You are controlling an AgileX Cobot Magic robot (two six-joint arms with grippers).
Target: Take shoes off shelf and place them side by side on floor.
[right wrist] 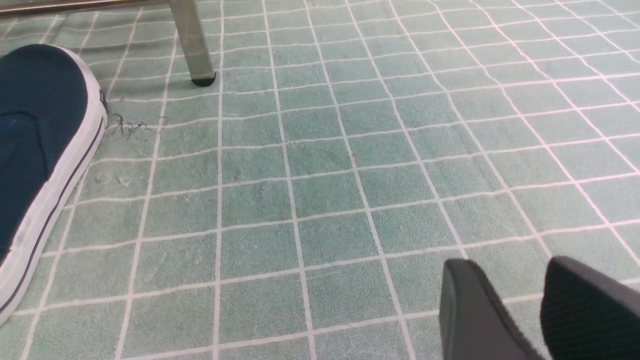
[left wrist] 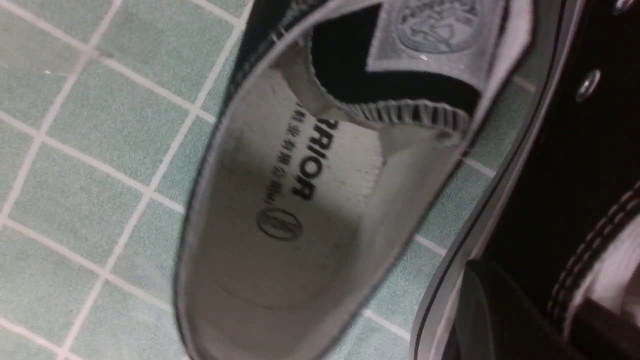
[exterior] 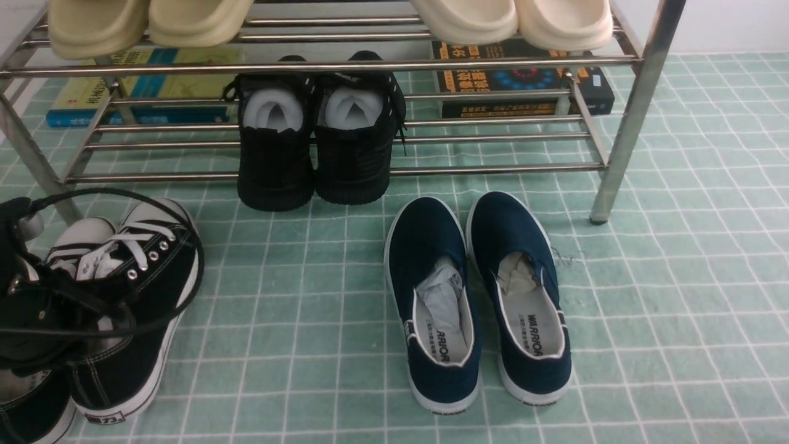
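Note:
Two black canvas sneakers stand side by side on the pale green floor [exterior: 678, 308] at the front left. One sneaker [exterior: 132, 296] shows its white laces and toe cap; the other sneaker [exterior: 28, 407] is mostly hidden behind my left gripper, and its open inside [left wrist: 280, 215] fills the left wrist view. My left gripper [left wrist: 530, 290] is closed, with one finger outside the laced sneaker's side wall [left wrist: 575, 175] and the other inside its collar. My right gripper [right wrist: 505, 265] hangs open and empty over bare floor. The steel shelf [exterior: 394, 169] stands behind.
An all-black knit pair [exterior: 314, 154] sits on the shelf's lower tier, heels overhanging. Navy slip-ons [exterior: 474, 296] lie on the floor mid-right, one toe [right wrist: 35, 150] near the shelf leg [right wrist: 192, 45]. Cream slippers [exterior: 148, 21] sit on the top tier, with books [exterior: 524, 86] beneath.

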